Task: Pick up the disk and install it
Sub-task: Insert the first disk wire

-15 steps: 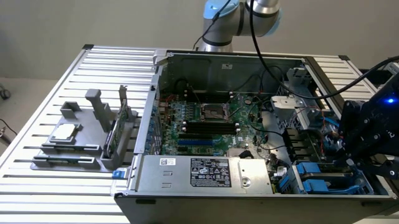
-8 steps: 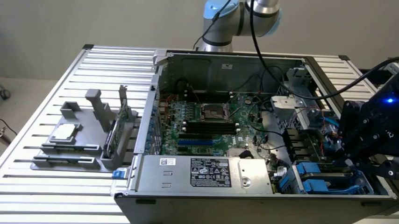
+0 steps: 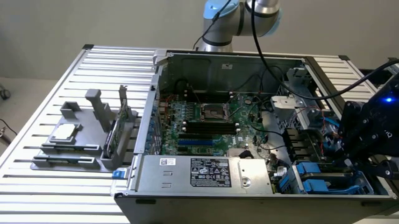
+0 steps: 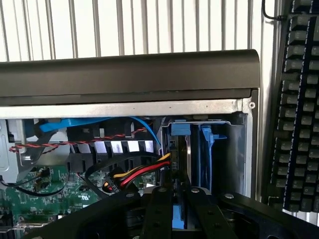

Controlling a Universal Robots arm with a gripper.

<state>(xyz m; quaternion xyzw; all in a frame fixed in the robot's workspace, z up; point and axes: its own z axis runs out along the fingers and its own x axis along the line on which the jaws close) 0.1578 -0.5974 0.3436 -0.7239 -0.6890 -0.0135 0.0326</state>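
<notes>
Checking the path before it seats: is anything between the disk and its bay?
Nothing visible blocks it. The hand grips the disk edge-on at the mouth of the bay. The red, yellow and black wires run close beside the disk, not across its path.

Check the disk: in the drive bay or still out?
In the bay. The disk stands on edge between blue rails inside the case corner, with the gripper closed on its near end.
</notes>
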